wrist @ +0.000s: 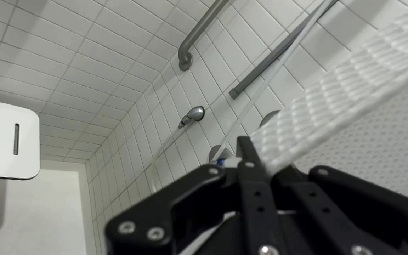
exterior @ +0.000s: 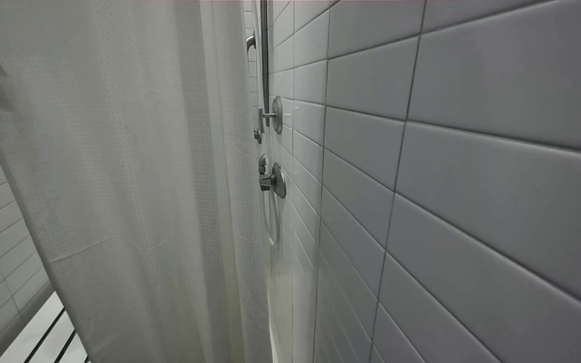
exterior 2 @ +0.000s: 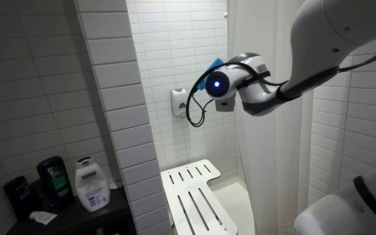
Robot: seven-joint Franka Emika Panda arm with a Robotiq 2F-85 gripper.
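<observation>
- My claw point(wrist: 265, 161) is clenched on the shower curtain point(wrist: 352, 90), its edge pinched between the fingers point(wrist: 247, 148) (the cloth hides part of one of them from me).
- From my grip the curtain slants up and off to the right in the wrist view. In an exterior view, the dark tip of my claw meets its edge, and the cloth stretches from there toward the tiled wall point(exterior: 462, 212).
- Beyond my claw I see a pale hose point(wrist: 269, 80), a grey bar point(wrist: 257, 72) and a curved grab bar point(wrist: 200, 31).
- Well apart, at left, is the white slotted bench point(wrist: 4, 159).
- Farther out, a soap dispenser point(exterior 2: 179, 98) hangs on the wall, and a white bottle point(exterior 2: 91, 184) stands on a dark shelf point(exterior 2: 83, 219).
</observation>
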